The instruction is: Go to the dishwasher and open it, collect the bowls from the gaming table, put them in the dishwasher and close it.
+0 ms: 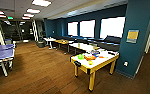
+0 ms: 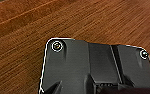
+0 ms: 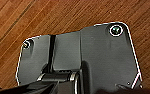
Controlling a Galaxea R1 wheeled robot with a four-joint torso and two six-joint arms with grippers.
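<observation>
The gaming table [image 1: 102, 62], white-topped with a yellow edge and yellow legs, stands right of centre in the head view, a short way ahead. On it sit a green bowl [image 1: 80, 56] near its left end and a small yellow-orange bowl [image 1: 90, 62] near the front edge. Further back are colourful boxes [image 1: 90, 57] and a bluish item [image 1: 95, 52] too blurred to name. The dishwasher is out of view. Both wrist views look down past the robot's dark plate [image 2: 91, 67] [image 3: 91, 57] onto the wooden floor [image 2: 28, 30] [image 3: 28, 17].
A blue table-tennis table [image 1: 1, 53] stands at the left. More tables [image 1: 82, 46] and a dark bench [image 1: 108, 42] run along the bright windows. A teal column [image 1: 138, 35] rises just behind the gaming table. Open wooden floor [image 1: 41, 70] lies between.
</observation>
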